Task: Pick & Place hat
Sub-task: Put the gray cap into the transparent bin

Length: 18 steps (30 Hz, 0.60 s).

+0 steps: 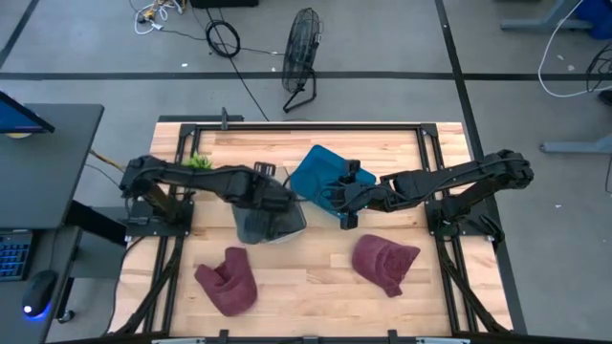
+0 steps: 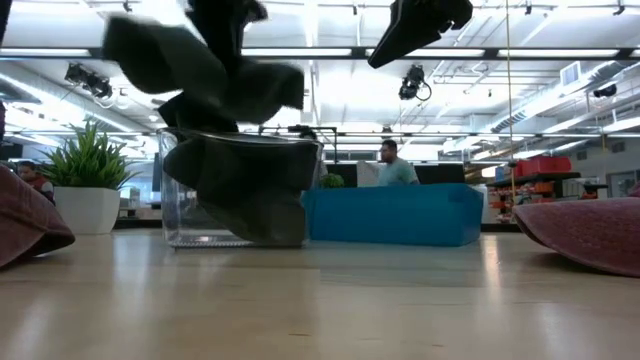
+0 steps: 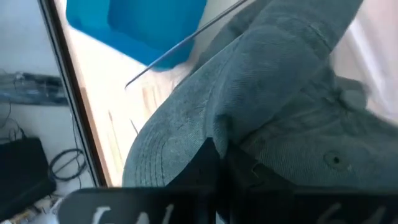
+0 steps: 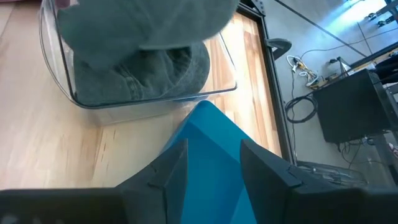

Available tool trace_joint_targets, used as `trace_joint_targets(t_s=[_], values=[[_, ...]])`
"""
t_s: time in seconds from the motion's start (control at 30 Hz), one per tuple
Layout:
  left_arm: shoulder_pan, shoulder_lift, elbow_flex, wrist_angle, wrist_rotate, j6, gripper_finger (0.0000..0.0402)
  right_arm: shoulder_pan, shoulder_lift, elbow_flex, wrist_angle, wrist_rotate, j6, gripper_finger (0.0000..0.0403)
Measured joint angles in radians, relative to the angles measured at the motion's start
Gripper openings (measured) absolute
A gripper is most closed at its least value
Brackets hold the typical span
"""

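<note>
— Two grey-green hats? Where?
— Both at the clear tub. One hat lying inside it. Other hat pinched at its brim between the closed fingers of the left gripper, hanging just above the tub's rim, partly draped over it.
— And the fingers, seen close?
— Dark fingers clamped on the brim, fabric bulging beyond the tips.
— Right gripper?
— Right gripper parked over the blue box, just beside the tub. Fingers spread apart, holding nothing, blue surface showing in the gap.
— Anything else near the jaws?
— Two maroon hats, well apart from both grippers: left one near the front edge, right one below the right arm. Small green plant behind the left arm. Wooden table underneath. Person seated far back in the room.
</note>
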Motion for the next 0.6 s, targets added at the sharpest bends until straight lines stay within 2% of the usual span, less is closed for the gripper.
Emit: trace_joint_targets(t_s=[0.17, 0.3, 0.43, 0.6], values=[[0.056, 0.001, -0.097, 0.115, 0.003, 0.052, 0.0005, 0.000, 0.000, 0.000, 0.000, 0.000, 0.000, 0.0150], [0.089, 0.000, -0.206, 0.210, 0.066, 0.091, 0.0004, 0.000, 0.000, 0.000, 0.000, 0.000, 0.000, 0.0150], [0.103, -0.002, -0.304, 0.255, 0.080, 0.091, 0.0004, 0.000, 0.000, 0.000, 0.001, 0.000, 0.000, 0.0150], [0.107, -0.006, -0.364, 0.319, 0.087, 0.094, 0.0004, 0.000, 0.000, 0.000, 0.002, -0.024, 0.018, 0.0150]])
